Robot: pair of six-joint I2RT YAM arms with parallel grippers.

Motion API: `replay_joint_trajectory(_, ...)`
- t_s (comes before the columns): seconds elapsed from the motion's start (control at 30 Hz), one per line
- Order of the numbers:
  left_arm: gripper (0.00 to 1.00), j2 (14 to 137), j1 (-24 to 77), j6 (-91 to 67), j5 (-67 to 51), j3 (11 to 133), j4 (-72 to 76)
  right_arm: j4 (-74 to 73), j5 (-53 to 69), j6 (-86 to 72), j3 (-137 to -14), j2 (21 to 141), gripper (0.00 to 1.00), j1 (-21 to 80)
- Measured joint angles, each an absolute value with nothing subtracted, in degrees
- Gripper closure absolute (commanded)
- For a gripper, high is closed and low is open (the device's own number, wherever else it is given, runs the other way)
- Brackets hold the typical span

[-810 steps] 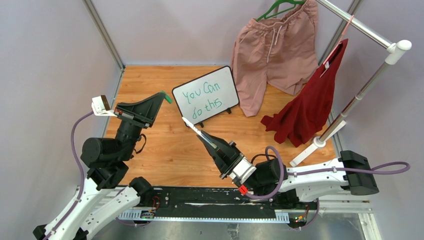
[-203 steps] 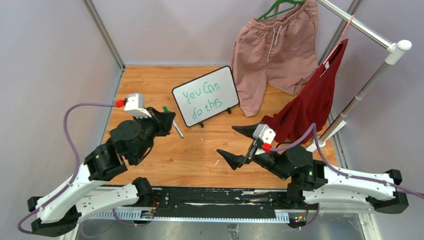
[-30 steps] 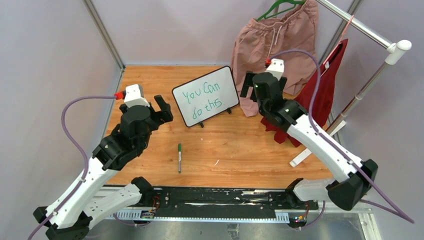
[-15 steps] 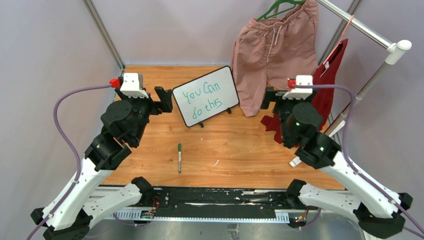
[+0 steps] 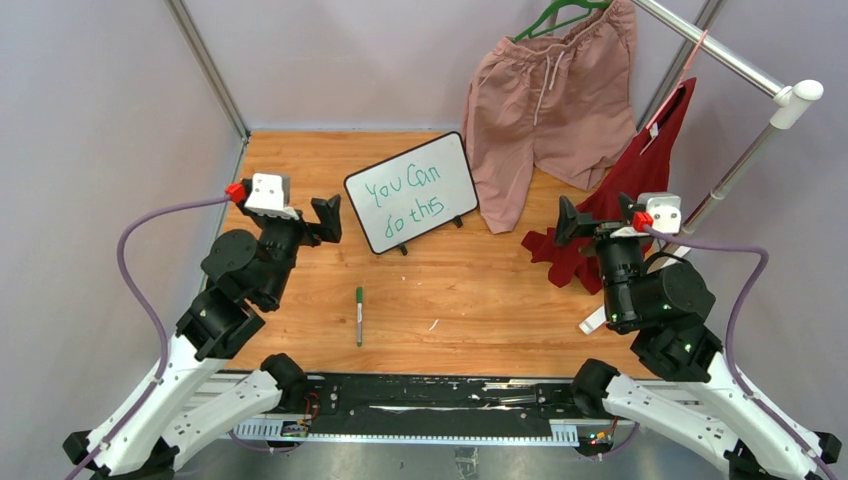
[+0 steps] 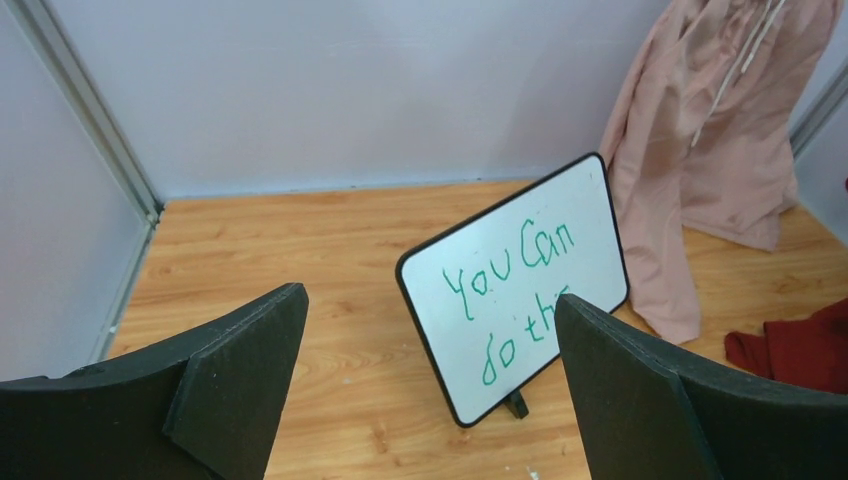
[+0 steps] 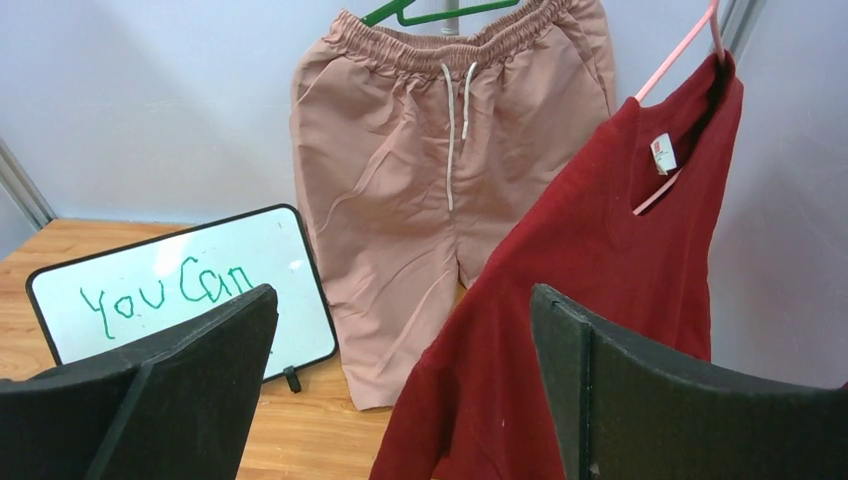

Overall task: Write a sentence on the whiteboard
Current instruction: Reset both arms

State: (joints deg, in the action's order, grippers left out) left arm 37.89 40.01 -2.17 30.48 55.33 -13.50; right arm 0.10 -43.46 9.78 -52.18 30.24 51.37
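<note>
Whiteboard (image 5: pixel 411 192) is standing propped at the back of the wooden table (image 5: pixel 480 290), already carrying the sentence (image 5: pixel 401 190) "You Can do this" in green. A marker (image 5: pixel 359 315) is lying loose nearer the arms. The left gripper (image 6: pixel 430 297) and right gripper (image 7: pixel 402 290) are hanging wide open, holding nothing, so the writing is looking finished.

The only readable writing was the sentence (image 5: pixel 404 196) on the whiteboard (image 5: pixel 458 195), in green handwriting: "You Can" on the upper line, "do this" below. The left wrist view hid the last letters of "this"; the right wrist view showed only "You Can". The white tag (image 7: pixel 662 153) on the red shirt (image 7: pixel 600 250) was too small to read.
</note>
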Motion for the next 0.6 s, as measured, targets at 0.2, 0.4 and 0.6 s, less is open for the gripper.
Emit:
replay_joint_trajectory(0.2, 0.0, 34.13, 40.01, -2.02, 32.64, 55.05, -11.57, 5.85, -41.87, 13.43, -48.73, 30.26, 0.0, 51.37)
replay_joint_trajectory(0.4, 0.0, 33.67, 39.99, -1.91, 33.52, 52.69, -9.91, 12.62, -41.89, 17.54, -42.68, 31.0, 0.0, 51.37)
replay_joint_trajectory(0.6, 0.0, 33.63, 40.01, -1.91, 34.33, 51.94, -9.78, 15.05, -38.06, 18.11, -41.47, 32.01, 0.0, 51.37)
